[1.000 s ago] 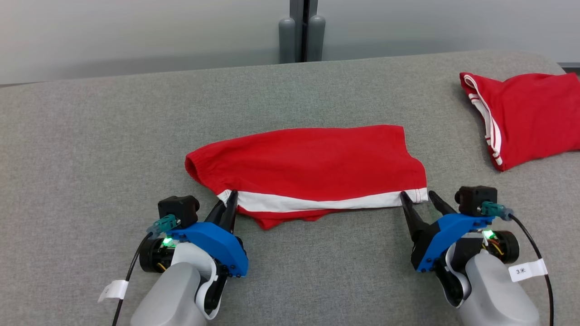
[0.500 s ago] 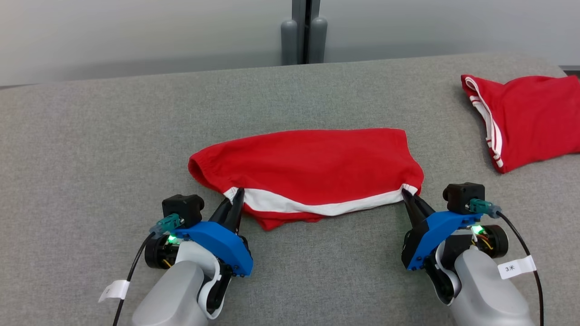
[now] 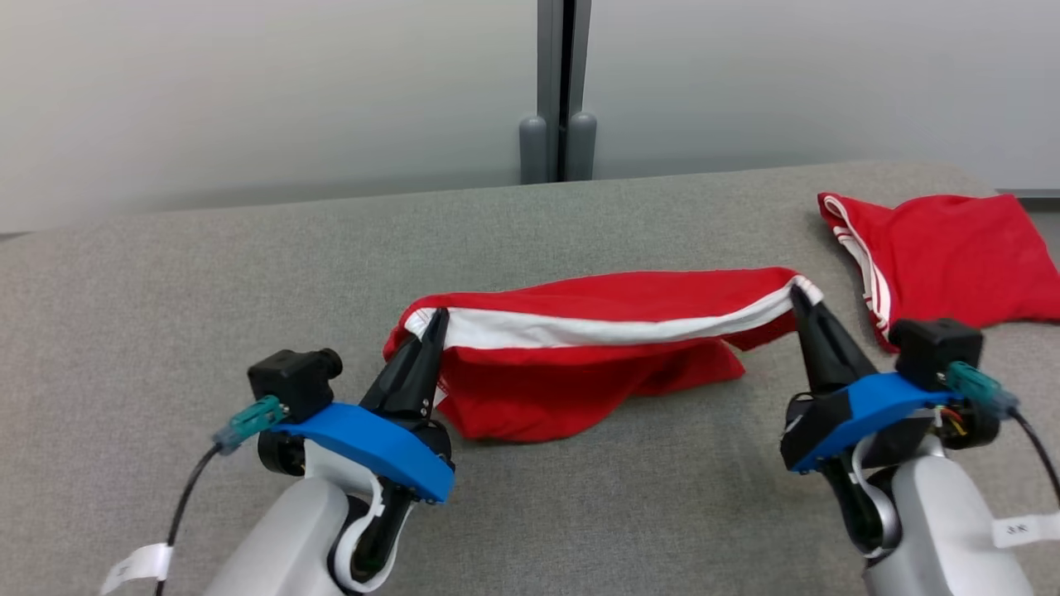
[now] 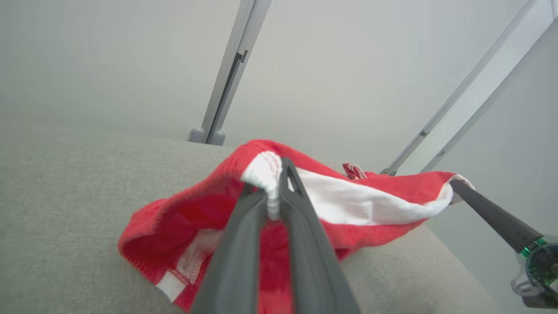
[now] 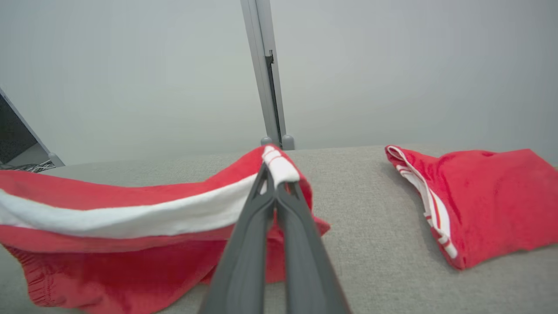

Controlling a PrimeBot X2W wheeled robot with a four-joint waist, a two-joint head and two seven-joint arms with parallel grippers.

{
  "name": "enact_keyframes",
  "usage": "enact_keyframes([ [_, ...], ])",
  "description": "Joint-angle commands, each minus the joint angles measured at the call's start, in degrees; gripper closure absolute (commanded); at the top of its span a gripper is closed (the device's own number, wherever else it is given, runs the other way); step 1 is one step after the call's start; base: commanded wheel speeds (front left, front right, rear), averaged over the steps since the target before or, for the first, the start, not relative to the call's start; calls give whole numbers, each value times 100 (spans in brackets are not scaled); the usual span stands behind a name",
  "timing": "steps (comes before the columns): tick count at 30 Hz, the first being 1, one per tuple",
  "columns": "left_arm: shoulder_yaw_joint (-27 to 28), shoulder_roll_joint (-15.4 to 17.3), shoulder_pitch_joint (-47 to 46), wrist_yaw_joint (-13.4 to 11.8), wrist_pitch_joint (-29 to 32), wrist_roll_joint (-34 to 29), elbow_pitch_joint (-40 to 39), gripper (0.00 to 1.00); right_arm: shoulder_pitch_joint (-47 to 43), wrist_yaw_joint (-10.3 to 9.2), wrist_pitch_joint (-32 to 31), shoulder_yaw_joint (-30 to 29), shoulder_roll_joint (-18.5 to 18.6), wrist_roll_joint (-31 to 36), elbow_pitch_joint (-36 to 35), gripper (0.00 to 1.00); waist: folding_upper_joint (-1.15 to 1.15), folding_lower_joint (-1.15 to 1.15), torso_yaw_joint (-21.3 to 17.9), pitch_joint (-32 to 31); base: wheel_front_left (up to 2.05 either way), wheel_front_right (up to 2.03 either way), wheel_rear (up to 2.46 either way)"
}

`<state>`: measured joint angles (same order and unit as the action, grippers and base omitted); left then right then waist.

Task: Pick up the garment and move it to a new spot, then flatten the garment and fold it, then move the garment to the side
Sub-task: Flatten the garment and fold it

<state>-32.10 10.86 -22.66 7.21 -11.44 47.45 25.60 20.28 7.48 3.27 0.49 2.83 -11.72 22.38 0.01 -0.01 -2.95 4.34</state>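
The garment (image 3: 571, 372) is a pair of red shorts with a white band, lifted by its near edge above the grey padded table (image 3: 207, 273). My left gripper (image 3: 436, 318) is shut on the left end of the white band. At the band's right end my right gripper (image 3: 800, 291) is shut on the corner. The band stretches between them and red cloth hangs below onto the table. In the left wrist view the left gripper (image 4: 275, 174) pinches the white hem of the garment (image 4: 357, 200). The right wrist view shows the right gripper (image 5: 273, 168) clamped on the garment (image 5: 130, 218).
A second red garment (image 3: 936, 257) with white stripes lies folded at the table's far right, also seen as the folded red garment (image 5: 475, 200) in the right wrist view. A grey post (image 3: 563, 91) stands against the pale wall behind the table.
My right gripper has shut on the band's right corner. Both grippers have lifted the near edge up, so the garment hangs folded under the band. The camera has shifted.
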Motion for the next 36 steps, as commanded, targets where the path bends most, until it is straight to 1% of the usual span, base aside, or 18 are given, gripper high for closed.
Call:
enact_keyframes([
  [1, 66, 113, 103, 35, 95, 133, -350, 100, -210, 3, -147, -54, 17, 45, -425, 100, -1, 1, -46, -73, 0, 0, 0],
  [3, 153, 274, 239, 11, 305, 325, -905, 100, -435, 3, -365, -151, 18, 34, -1133, 100, -1, 1, -55, -125, 0, 0, 0],
  [7, 357, 597, 408, -181, 836, 729, -2041, 100, -750, 2, -824, -283, 17, -8, -2415, 100, -1, 1, -65, -157, 0, 0, 0],
  [8, 357, 597, 408, -181, 836, 729, -2041, 100, -750, 2, -824, -283, 17, -8, -2415, 100, -1, 1, -65, -157, 0, 0, 0],
  [11, 497, 808, 393, -332, 1300, 1057, -2819, 100, -742, 3, -1155, -339, 27, -18, -3153, 100, -1, 1, -57, -111, 0, 0, 0],
  [13, 505, 997, 228, -402, 1690, 1198, -3154, 100, -583, 3, -1415, -319, 128, -47, -3443, 100, -1, 1, -58, -26, 0, 0, 0],
  [15, 535, 1192, -3, -459, 2032, 1253, -3255, 100, -308, 2, -1609, -239, 264, -110, -3531, 100, -1, 1, -80, 85, 0, 0, 0],
  [19, 643, 1323, -623, -515, 2470, 1349, -2944, 100, 444, 2, -1862, -41, 562, -424, -2981, 100, -1, 1, -125, 365, 0, 0, 0],
  [22, 704, 1302, -1223, -497, 2547, 1244, -2516, 100, 1213, 3, -1796, 218, 762, -643, -2351, 100, -1, 1, -175, 657, 0, 0, 0],
  [25, 762, 1259, -1891, -458, 2503, 1064, -2025, 100, 2066, 3, -1578, 489, 933, -738, -1663, 100, -1, 1, -226, 950, 0, 0, 0],
  [27, 837, 1219, -2350, -441, 2399, 929, -1694, 100, 2676, 2, -1289, 675, 1000, -741, -1208, 100, -1, 1, -282, 1148, 0, 0, 0],
  [29, 882, 1204, -2858, -450, 2302, 759, -1374, 100, 3288, 1, -898, 849, 1125, -601, -747, 100, -1, 1, -322, 1399, 0, 0, 0],
  [31, 964, 1164, -3332, -451, 2078, 579, -1021, 100, 3832, 1, -429, 992, 1144, -479, -235, 100, -1, 1, -364, 1585, 0, 0, 0],
  [33, 1054, 1115, -3763, -432, 1760, 414, -684, 100, 4341, 0, 59, 1059, 1190, -259, 238, 100, -1, 1, -392, 1671, 0, 0, 0],
  [36, 1001, 1005, -4248, -329, 1373, 155, -207, 100, 4917, -3, 758, 1083, 1180, -7, 817, 100, -1, 1, -413, 1684, 0, 0, 0],
])
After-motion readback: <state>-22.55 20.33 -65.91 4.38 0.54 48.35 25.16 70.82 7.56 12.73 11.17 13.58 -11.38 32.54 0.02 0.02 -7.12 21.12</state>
